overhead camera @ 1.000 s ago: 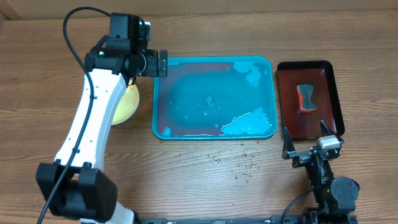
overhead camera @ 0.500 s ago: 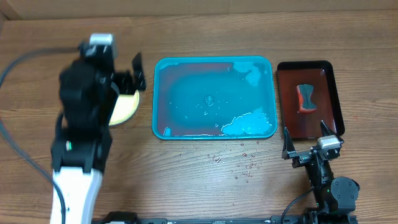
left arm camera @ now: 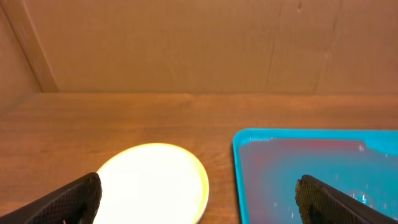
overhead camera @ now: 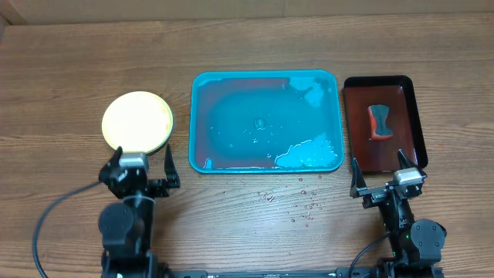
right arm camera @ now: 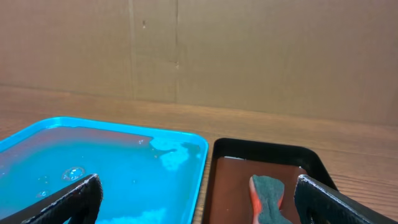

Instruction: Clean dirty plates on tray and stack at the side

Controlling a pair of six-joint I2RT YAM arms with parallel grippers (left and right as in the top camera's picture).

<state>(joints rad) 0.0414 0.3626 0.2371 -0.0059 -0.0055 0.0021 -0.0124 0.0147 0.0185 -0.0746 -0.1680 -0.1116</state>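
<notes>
Plates (overhead camera: 137,121), seemingly stacked, lie near tray (overhead camera: 231,116) rim, wood (overhead camera: 181,100) between.

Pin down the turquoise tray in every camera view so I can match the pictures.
Overhead: turquoise tray upper centre, between the yellow plate and the dark-red tray.
Left wrist: the tray lower right, cropped by the frame.
Right wrist: the tray lower left, beside the dark-red tray.
Shared landmark: cardboard wall beyond the tray's far rim.

Stacked plates (overhead camera: 137,122): count cannot be told from overhead. Left wrist: tray (left arm camera: 298,162) cut by right and bottom edges. Right wrist: sponge (right arm camera: 268,198) cut below.
</notes>
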